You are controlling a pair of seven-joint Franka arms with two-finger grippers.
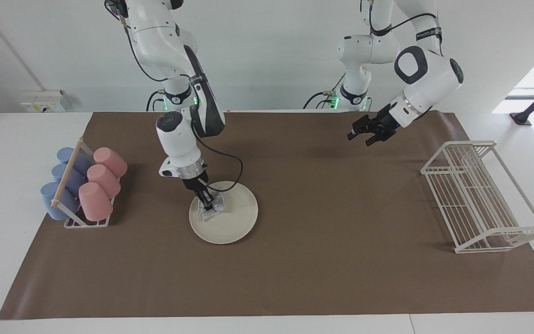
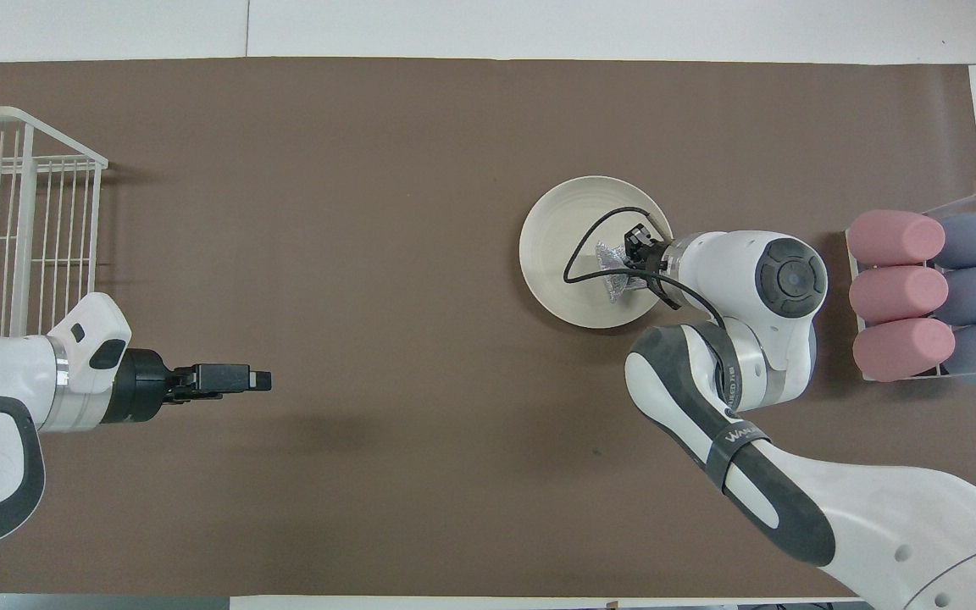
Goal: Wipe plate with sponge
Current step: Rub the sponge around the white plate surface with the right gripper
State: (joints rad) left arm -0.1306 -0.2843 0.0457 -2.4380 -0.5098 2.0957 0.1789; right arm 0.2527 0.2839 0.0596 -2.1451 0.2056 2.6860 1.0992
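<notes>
The round, flat cream-white plate [image 1: 224, 212] lies on the brown paper table cover [image 1: 295, 260], toward the right arm's end of the table, with the white wire rack of pink and blue cups [image 1: 84, 184] beside it at that end. The right gripper [image 1: 208, 204] comes down onto the plate with its fingertips pinched on the small silvery, glittery scouring sponge [image 1: 212, 208], which rests on the plate's surface at about ten o'clock of the plate's centre in the facing view, near the rim on the cup-rack side. The left gripper [image 1: 370, 135] moves through the air over the table cover, its jaws spread with nothing between them, well apart from the plate; the white wire dish rack [image 1: 482, 195] stands at the left arm's end
</notes>
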